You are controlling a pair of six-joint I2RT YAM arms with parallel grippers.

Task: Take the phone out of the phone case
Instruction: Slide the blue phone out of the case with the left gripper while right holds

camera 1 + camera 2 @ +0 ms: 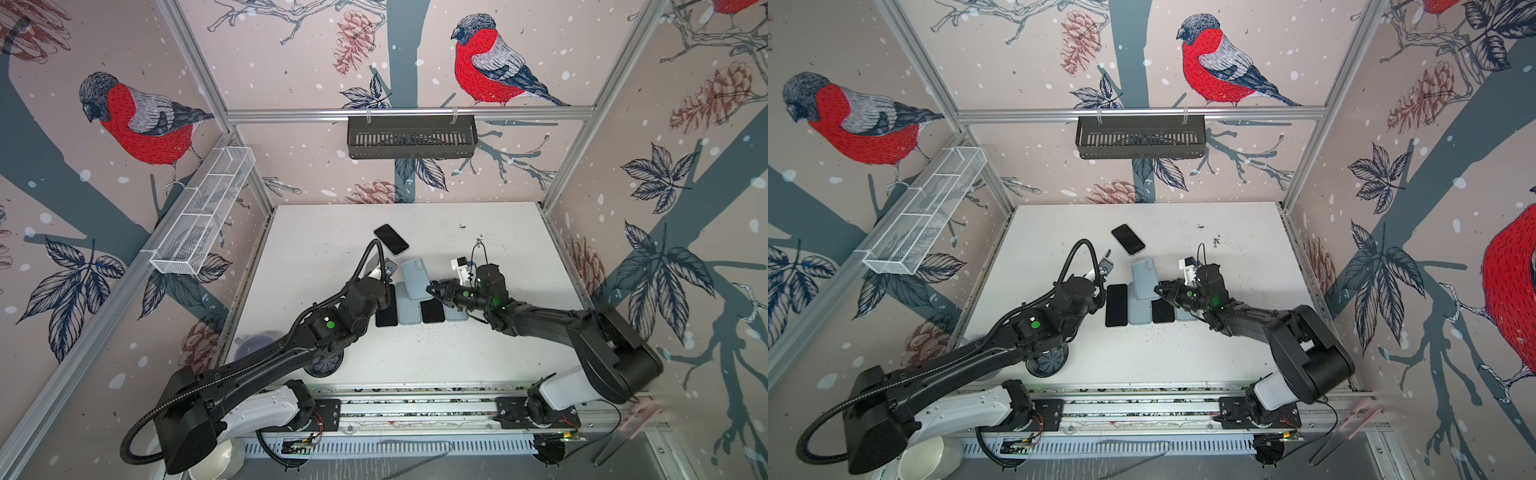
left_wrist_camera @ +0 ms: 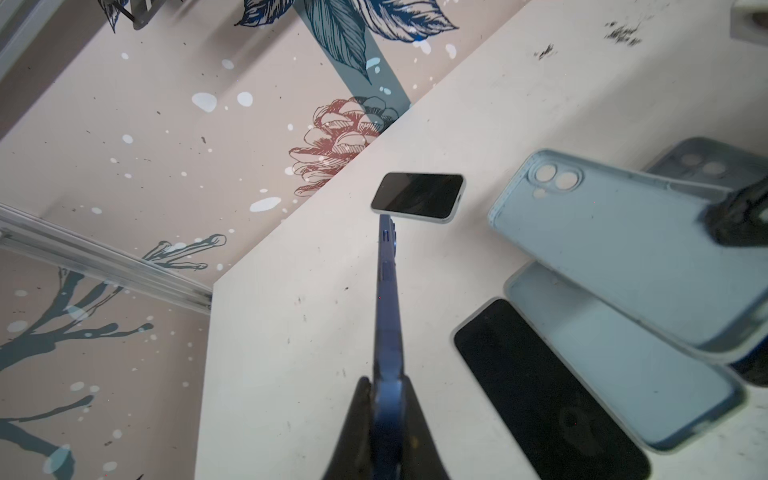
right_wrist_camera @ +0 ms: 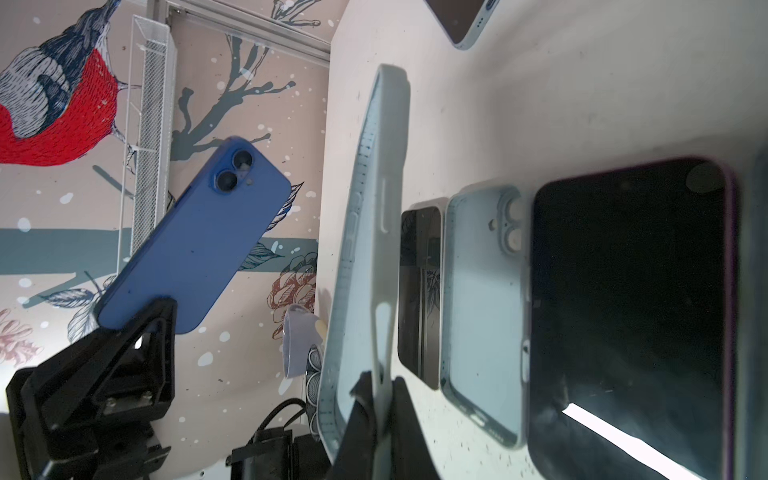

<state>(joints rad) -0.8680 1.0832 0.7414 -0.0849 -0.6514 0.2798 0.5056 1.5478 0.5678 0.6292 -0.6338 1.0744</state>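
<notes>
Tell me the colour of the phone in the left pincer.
The phone is blue, clearest in the right wrist view.

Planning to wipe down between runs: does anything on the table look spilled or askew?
Yes. Dark crumbs lie scattered on the white table toward its far right, with finer specks in front of the row of phones and cases. One black-screened phone lies apart beyond the row, turned diagonal to it.

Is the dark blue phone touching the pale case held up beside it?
Apart. The right wrist view shows patterned wall plainly between the blue phone and the pale case.
</notes>
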